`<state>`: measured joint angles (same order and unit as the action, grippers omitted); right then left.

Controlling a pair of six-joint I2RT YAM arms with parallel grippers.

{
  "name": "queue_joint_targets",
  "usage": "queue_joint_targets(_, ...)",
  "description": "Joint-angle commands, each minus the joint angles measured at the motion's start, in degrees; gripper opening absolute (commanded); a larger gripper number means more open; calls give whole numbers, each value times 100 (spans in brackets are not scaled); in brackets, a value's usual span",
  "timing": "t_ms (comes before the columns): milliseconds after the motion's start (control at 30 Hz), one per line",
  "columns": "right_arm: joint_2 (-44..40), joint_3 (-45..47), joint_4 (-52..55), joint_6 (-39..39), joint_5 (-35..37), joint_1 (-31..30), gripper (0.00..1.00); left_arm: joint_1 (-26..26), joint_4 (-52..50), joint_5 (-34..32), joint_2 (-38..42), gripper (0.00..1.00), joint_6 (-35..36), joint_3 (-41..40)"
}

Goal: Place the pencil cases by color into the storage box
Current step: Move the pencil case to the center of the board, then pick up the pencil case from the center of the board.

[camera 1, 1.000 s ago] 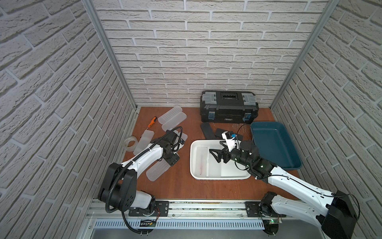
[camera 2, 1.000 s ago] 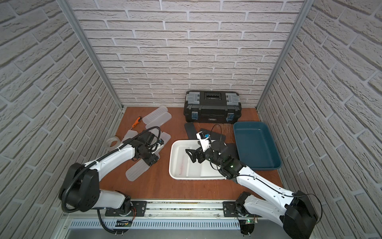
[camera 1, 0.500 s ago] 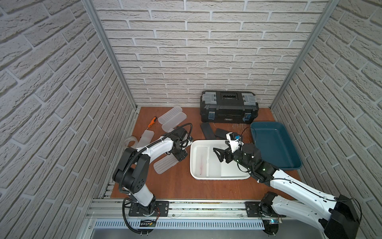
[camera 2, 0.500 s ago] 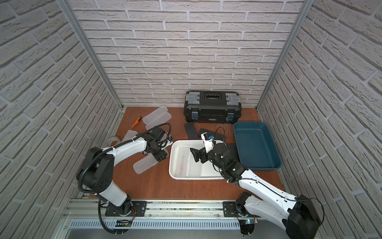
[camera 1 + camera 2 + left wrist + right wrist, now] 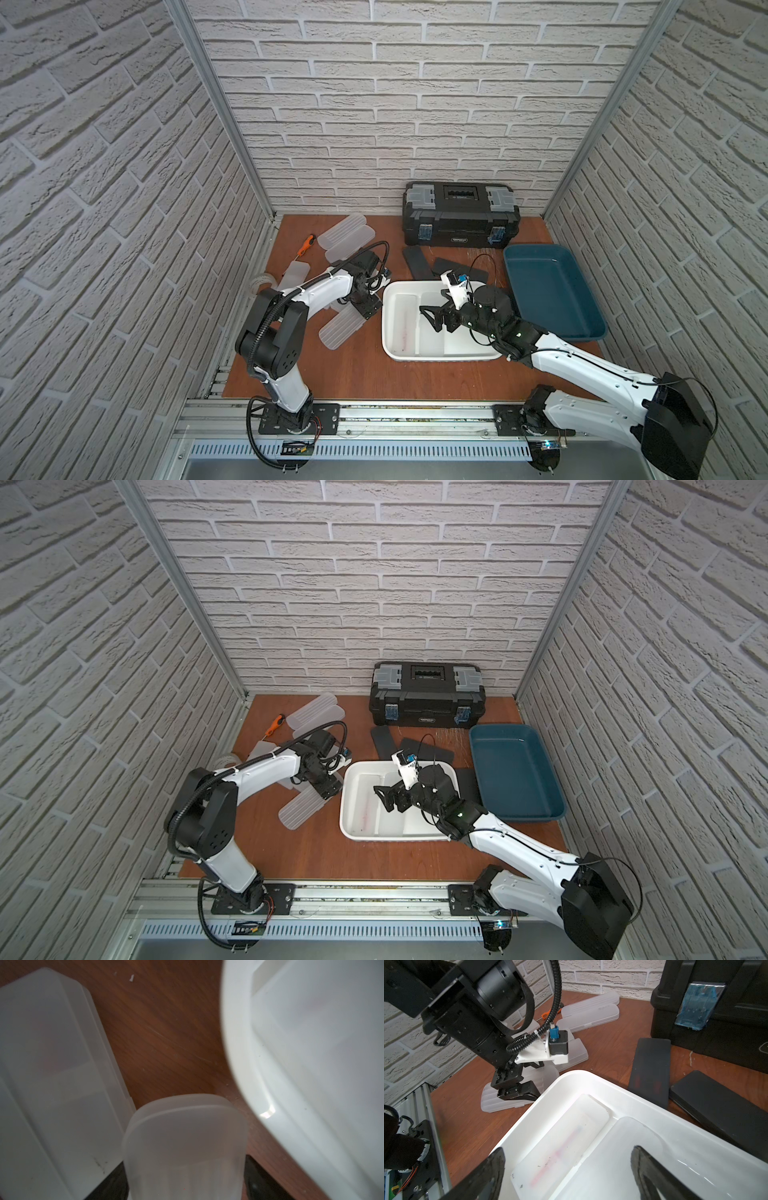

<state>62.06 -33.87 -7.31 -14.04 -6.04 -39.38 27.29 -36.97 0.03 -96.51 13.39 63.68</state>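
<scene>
Frosted case (image 5: 343, 330) on table (image 5: 332, 374), just beside box (image 5: 440, 356).
Left gripper (image 5: 368, 307) straddles its end, grip unclear; right gripper (image 5: 432, 320) gapes wide, holding nothing, above box; black cases (image 5: 417, 262) lie behind box.

Both top views look steeply down on everything; wrist cameras peer closely past left gripper (image 5: 185, 1186) and right gripper (image 5: 569, 1167), sharing the storage box (image 5: 591, 1078) just ahead

Brown surface (image 5: 332, 856). Rear: black toolbox (image 5: 428, 704), black pencil cases (image 5: 384, 742), orange-handled screwdriver (image 5: 275, 725). Centre: white storage box (image 5: 347, 812), frosted pencil cases (image 5: 368, 804) inside. Beside it: teal tray (image 5: 515, 779); ribbed frosted case (image 5: 297, 810), left claw (image 5: 328, 791) at its end.
</scene>
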Motion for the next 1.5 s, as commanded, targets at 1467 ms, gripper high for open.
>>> queue_joint_targets(1467,-89,-184,-161,209,-2,-193,95,585,46,-1057,1451,98,-4018,-1793)
